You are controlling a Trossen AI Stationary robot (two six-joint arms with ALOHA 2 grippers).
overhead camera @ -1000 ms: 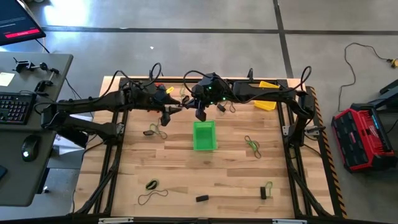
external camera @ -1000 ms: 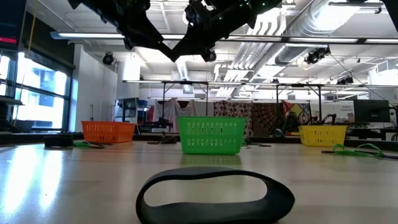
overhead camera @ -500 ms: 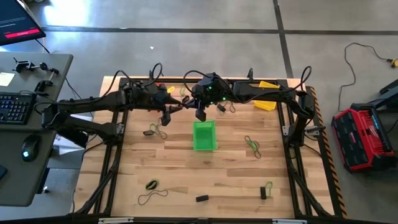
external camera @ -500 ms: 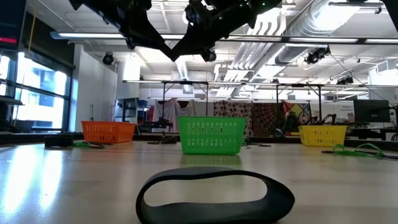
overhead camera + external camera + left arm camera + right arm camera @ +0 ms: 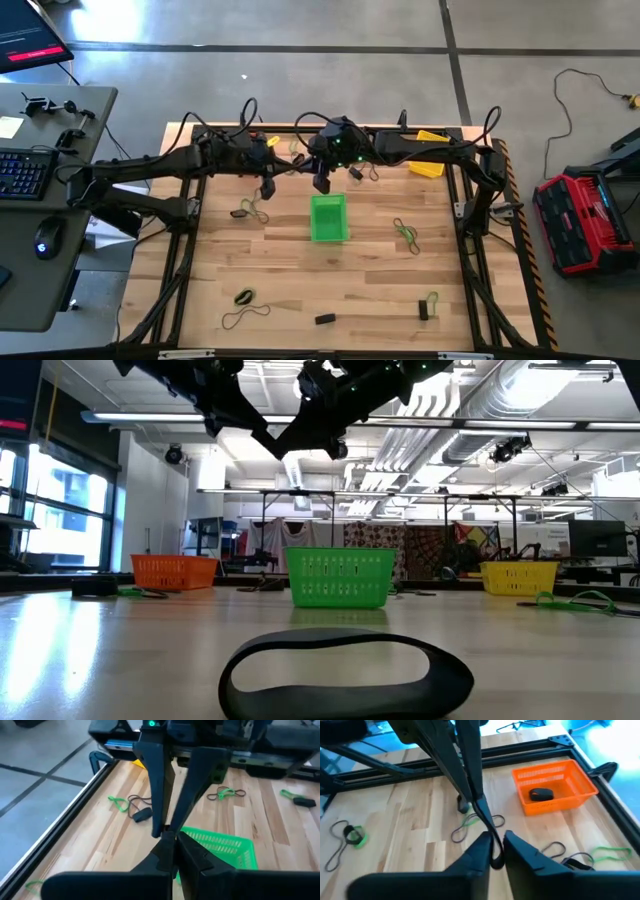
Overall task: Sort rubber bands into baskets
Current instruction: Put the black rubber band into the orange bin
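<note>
Grippers met in mid-air above the far middle of the counter (image 5: 300, 300), the left gripper (image 5: 268, 188) and the right gripper (image 5: 321, 184) tip to tip. In the right wrist view, the right gripper (image 5: 496, 851) had its fingers nearly together around a black rubber band (image 5: 487, 827), a thin strand stretched across to the left gripper's tips (image 5: 465, 805). The left gripper's fingers (image 5: 172, 851) were pressed shut on that same band. Just below and ahead of both grippers sat the green basket (image 5: 328, 217); the orange basket (image 5: 555, 785), holding a dark bundle (image 5: 540, 794), lay beyond the left gripper, and the yellow basket (image 5: 431, 152) behind the right arm. Loose green and black rubber bands (image 5: 406, 232) lay scattered on the counter around them, well apart from either gripper.
</note>
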